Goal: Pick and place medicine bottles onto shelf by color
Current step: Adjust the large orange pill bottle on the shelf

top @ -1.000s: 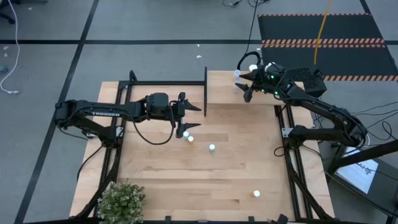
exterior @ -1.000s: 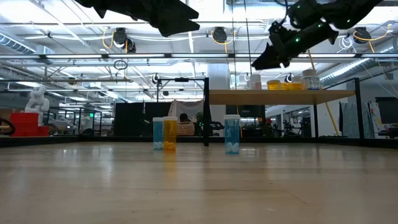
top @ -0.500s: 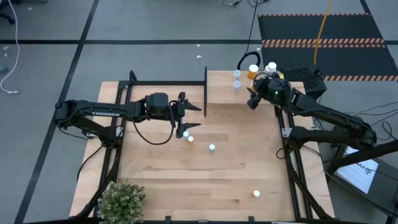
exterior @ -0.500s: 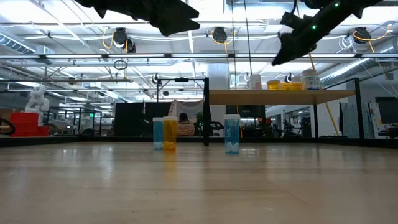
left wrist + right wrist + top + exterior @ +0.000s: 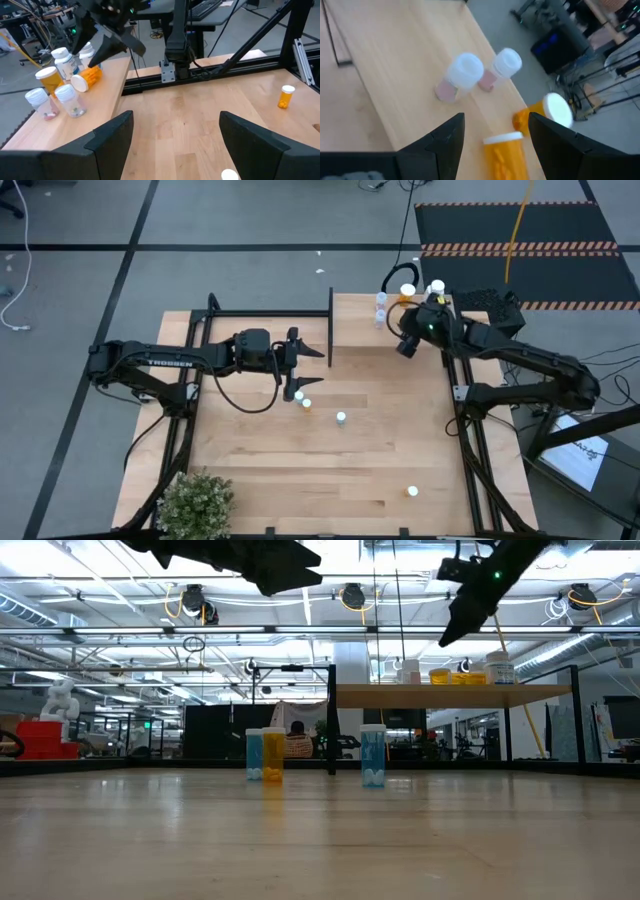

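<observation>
The shelf point(image 5: 365, 330) is the raised wood panel at the table's far right, with a black upright edge point(image 5: 330, 325). On its far end two clear bottles point(image 5: 460, 75) point(image 5: 502, 67) stand upright. Beside them are an upright orange bottle point(image 5: 547, 112), an orange bottle lying on its side point(image 5: 87, 77) and two larger white ones point(image 5: 62, 57). My right gripper point(image 5: 403, 343) hovers open above the shelf, just near of these bottles. My left gripper point(image 5: 310, 352) waits open, high above the table's middle. Two blue bottles point(image 5: 254, 755) point(image 5: 373, 755) and two orange ones point(image 5: 273, 755) point(image 5: 286, 96) stand on the tabletop.
A potted plant point(image 5: 195, 502) stands at the table's near left corner. Black frame rails point(image 5: 260, 313) run along the far left edge. The tabletop point(image 5: 300, 470) is bare wood between the standing bottles, and the shelf's near part point(image 5: 365, 335) is bare too.
My right gripper has drawn back from the clear bottles, toward the table's right and near side. It has tipped its fingers more downward. A second clear bottle shows where the gripper stood before.
</observation>
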Available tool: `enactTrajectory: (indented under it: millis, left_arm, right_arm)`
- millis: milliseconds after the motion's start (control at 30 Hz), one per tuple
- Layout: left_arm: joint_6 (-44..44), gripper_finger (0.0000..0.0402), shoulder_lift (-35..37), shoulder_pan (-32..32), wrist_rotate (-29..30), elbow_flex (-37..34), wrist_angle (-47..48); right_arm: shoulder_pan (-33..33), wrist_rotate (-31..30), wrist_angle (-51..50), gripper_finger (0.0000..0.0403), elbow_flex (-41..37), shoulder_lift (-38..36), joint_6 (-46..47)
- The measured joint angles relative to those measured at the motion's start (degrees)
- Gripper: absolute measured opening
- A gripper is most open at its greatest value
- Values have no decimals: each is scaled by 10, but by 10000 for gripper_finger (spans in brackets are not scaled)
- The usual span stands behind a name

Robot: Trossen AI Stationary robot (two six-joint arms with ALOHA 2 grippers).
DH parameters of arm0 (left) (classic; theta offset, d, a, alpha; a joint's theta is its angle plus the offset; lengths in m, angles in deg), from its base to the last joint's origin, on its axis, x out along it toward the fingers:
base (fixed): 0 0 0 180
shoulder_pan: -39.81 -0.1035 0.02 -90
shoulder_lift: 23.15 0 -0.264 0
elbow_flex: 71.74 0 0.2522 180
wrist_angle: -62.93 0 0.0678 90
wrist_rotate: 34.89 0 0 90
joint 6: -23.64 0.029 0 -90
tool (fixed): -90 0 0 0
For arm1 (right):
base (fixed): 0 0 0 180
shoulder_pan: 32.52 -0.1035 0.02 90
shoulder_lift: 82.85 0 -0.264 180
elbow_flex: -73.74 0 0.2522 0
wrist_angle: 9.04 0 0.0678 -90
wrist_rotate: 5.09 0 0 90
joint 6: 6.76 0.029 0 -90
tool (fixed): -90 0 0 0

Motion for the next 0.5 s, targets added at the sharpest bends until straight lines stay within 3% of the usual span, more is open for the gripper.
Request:
enactTrajectory:
  millis: [200, 500]
  left_arm:
    - [2, 296, 0, 0, 0, 0, 0]
    - [2, 296, 0, 0, 0, 0, 0]
  right_arm:
    - [37, 45, -151, 215, 106, 67, -17]
    - [95, 106, -200, 215, 144, 130, -60]
